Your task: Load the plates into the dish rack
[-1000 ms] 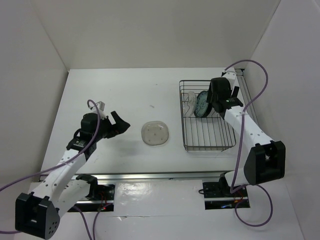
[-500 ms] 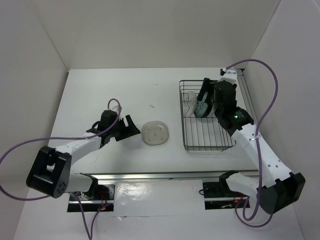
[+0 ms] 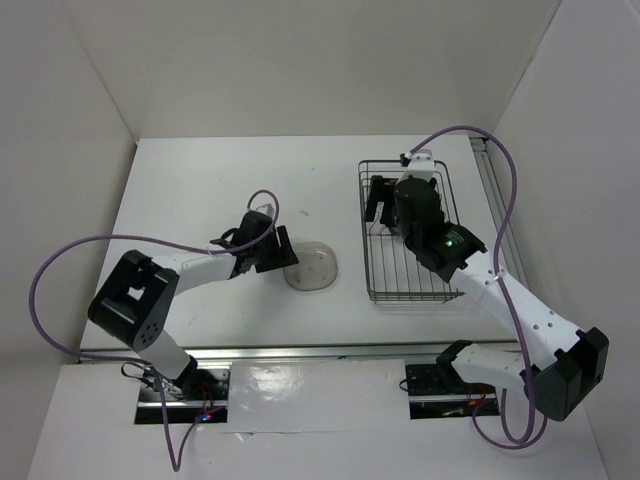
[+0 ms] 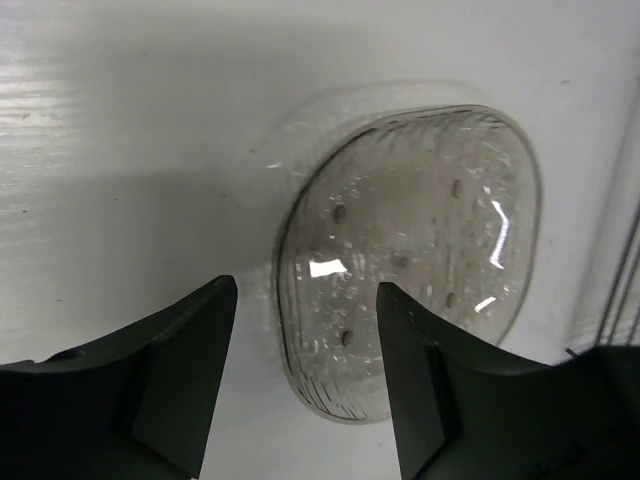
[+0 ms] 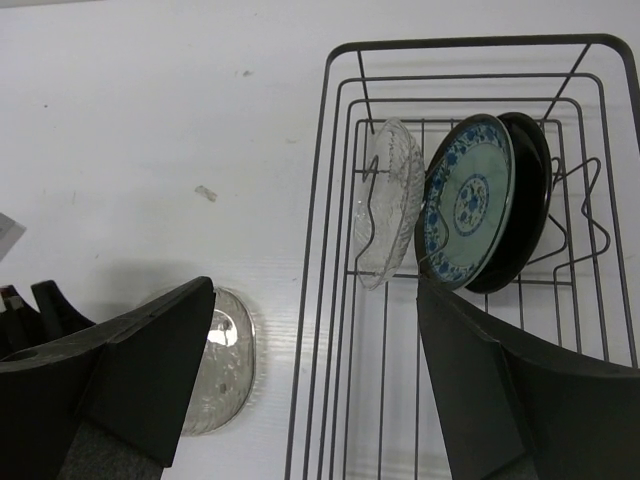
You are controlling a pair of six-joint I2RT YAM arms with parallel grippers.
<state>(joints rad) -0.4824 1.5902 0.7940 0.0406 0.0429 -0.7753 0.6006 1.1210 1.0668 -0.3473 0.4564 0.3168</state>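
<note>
The left tool (image 3: 281, 252) has reached the beige plate (image 3: 320, 268).

No readable text, labels, brands or numbers in any view: the dish rack (image 5: 470, 41), the blue-patterned plate (image 5: 468, 205) and the pale plate (image 4: 410, 250) carry none, just a decorative pattern on the blue one.

White bench (image 3: 200, 190), walled on three sides. One pale translucent plate (image 3: 318, 268) lies flat on it near the centre. Dark wire dish rack (image 3: 400, 272) stands to the plate's right, near but not touching, close to the bench's right edge. Small pale fleck (image 3: 303, 212) on the surface behind the plate.
</note>
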